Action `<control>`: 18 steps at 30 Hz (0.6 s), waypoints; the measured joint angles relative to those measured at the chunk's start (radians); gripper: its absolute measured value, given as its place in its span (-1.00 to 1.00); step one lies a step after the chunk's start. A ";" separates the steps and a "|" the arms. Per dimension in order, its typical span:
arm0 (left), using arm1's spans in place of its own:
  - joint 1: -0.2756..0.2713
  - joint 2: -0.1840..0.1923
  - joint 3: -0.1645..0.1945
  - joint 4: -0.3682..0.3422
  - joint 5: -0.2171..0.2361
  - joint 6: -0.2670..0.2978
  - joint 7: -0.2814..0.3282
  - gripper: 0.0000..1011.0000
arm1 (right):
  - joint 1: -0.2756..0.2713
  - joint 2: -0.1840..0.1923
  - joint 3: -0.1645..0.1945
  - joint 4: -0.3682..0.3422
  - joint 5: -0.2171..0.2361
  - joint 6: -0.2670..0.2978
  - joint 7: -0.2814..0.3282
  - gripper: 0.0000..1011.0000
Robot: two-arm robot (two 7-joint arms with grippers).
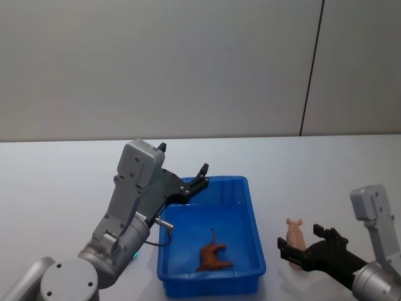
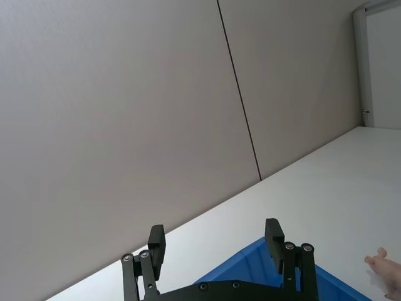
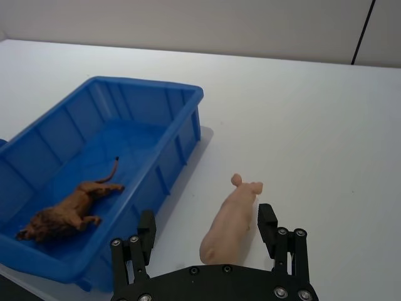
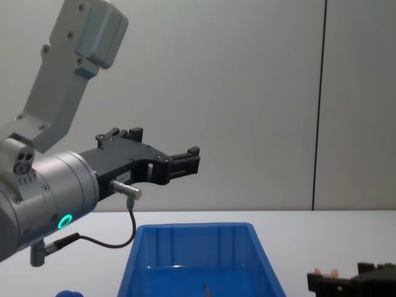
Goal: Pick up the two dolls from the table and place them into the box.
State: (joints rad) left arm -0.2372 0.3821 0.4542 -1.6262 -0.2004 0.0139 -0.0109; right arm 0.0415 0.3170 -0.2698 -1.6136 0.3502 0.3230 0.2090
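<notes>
R pincer (image 3: 207, 217), wide, straddles pink pig (image 3: 230, 221); L pincer (image 2: 214, 231), wide, above box (image 3: 150, 84) w/ brown animal (image 3: 69, 210).

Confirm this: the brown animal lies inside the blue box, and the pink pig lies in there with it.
Not right. The brown animal does lie inside the blue box, but the pink pig lies on the table beside it, as the right wrist view shows.

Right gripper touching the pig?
Cannot tell. In the right wrist view the pig lies between the right gripper and its open fingers: a gap shows at one finger, none plainly at the other.
</notes>
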 joint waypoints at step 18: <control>0.000 0.000 0.000 0.000 0.000 0.000 0.000 0.98 | 0.035 -0.031 -0.012 0.096 -0.026 0.020 -0.020 0.78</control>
State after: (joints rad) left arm -0.2372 0.3821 0.4542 -1.6262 -0.2004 0.0138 -0.0109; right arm 0.0766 0.2857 -0.2822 -1.5175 0.3244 0.3426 0.1894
